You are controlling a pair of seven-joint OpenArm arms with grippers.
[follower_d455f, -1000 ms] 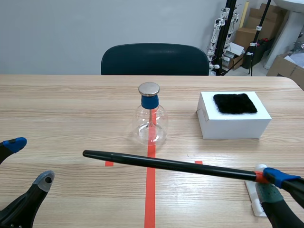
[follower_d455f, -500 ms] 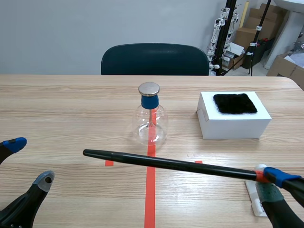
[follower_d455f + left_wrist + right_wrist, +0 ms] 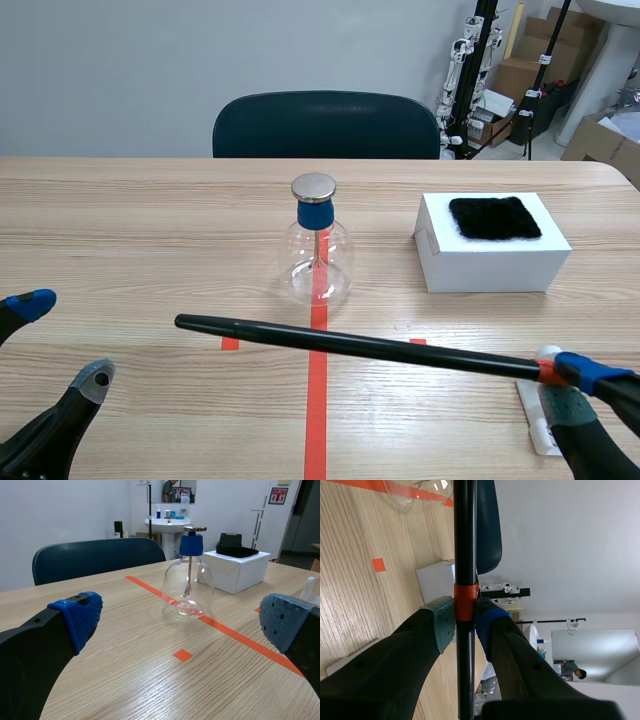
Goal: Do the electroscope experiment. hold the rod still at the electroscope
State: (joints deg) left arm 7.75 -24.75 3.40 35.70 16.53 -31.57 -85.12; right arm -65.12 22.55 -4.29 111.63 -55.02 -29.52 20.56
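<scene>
Black and long, the rod [image 3: 350,345] is in the right claw [image 3: 575,390], which pinches it at the orange band near its thick end; in the right wrist view the green pad and the blue pad press on the band from both sides. The rod lies almost level above the tabletop [image 3: 150,230] and crosses the red tape line. Its free tip is on the robot's side of the electroscope [image 3: 319,250] and a little to the left of it, well above the level of the glass base. It does not touch the flask, and it is apart from the metal disc [image 3: 314,186] on the blue stopper [image 3: 315,214].

The left claw [image 3: 62,340] is spread wide and holds nothing. It hangs over the near left part of the tabletop, well apart from the flask.

So the rod is already taken up, and I judge that the bringing is only half done: the tip should stand near the disc, and it is nearer to the robot than that. Whether the rod was rubbed on the black cloth [image 3: 494,217] on the white box [image 3: 490,258], I cannot tell. The thin leaves inside the glass are too small to read, so no answer of the electroscope is visible. What is left is to bring the tip forward to the disc and keep it steady there.
</scene>
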